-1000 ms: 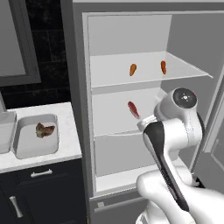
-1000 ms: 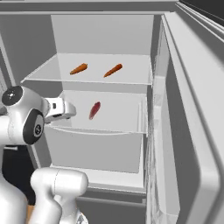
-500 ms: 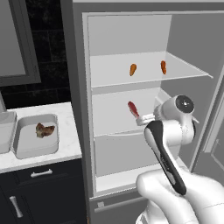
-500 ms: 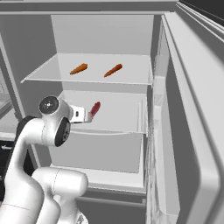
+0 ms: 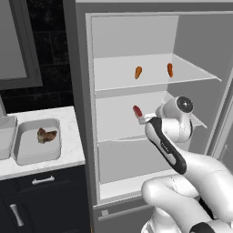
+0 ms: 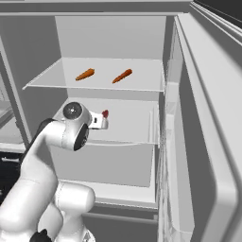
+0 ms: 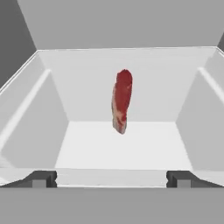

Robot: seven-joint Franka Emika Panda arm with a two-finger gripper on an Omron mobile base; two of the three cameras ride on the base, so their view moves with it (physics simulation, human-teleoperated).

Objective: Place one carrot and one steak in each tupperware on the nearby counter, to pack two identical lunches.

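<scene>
Step in hand, as I judge it: fetching the red steak (image 7: pixel 122 100) from the open fridge. One tupperware (image 5: pixel 37 141) sits on the tabletop (image 5: pixel 68 159) left of the fridge and already holds the brown steak chunk (image 5: pixel 46 135); a second tray's edge (image 5: pixel 6 136) shows further left. No carrot is packed in the near tray.

Hand (image 7: pixel 112 178): fully open, fingertips (image 7: pixel 43 178) spread wide at the front lip of the middle shelf (image 7: pixel 122 148), holding nothing. It faces into the fridge, above the red steak, tilted down toward it and short of it.

Red steak: on the middle shelf, toward the back, apart from the walls. In the hand view its long axis runs away from the camera, near end toward the hand, far end toward the back wall. The pale edge shows at the near end.

Two carrots (image 6: pixel 85 74) (image 6: pixel 122 75) lie on the upper shelf (image 6: pixel 142 82), well apart from each other, long axes running diagonally across the shelf in the right base view.

Next move calls for: reaching deeper and down toward the shelf, keeping the open fingers either side of the slab's narrow width, then closing. The steak's long axis roughly matches the line of approach, so little wrist turn seems needed.
</scene>
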